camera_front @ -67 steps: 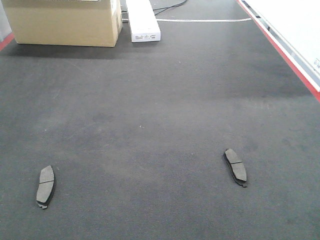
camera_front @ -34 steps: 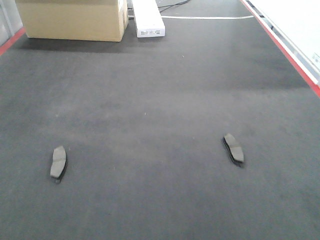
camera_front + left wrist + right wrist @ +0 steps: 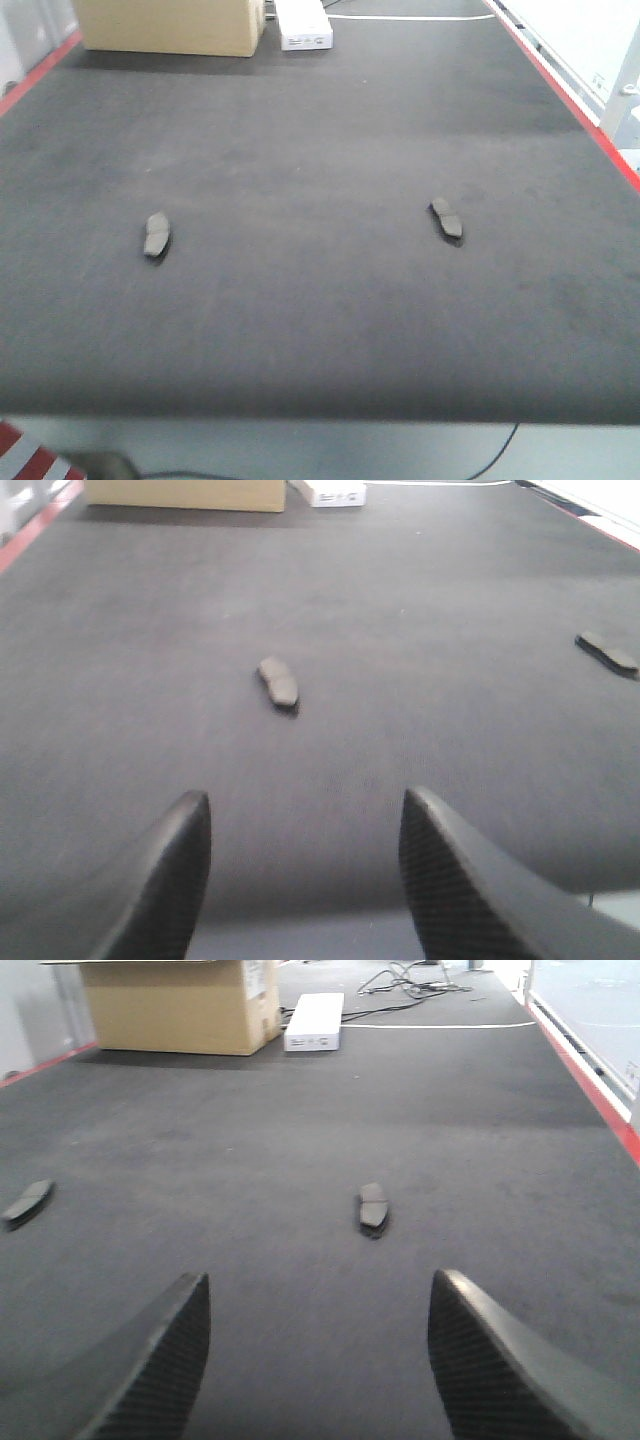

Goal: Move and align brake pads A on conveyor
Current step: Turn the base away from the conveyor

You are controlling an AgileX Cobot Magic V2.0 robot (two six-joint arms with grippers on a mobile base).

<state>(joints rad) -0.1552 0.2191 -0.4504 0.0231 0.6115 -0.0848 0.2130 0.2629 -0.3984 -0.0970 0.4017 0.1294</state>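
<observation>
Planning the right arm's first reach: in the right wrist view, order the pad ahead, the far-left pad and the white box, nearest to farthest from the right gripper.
From the right gripper:
1. Brake pad ahead, slightly right of centre.
2. Far-left brake pad, at the frame's edge.
3. White box, far back, near centre.

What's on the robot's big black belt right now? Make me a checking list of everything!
Surface: conveyor, dark, with red edge stripes.
Job's things: left brake pad and right brake pad seen, lying far apart, neither held.
Clutter: cardboard box and white box at the far end.
Grippers: left gripper and right gripper both open, empty.
Cables: dark cable below the near edge; cable tangle beyond the boxes.
Surroundings: white surface along the right side.
</observation>
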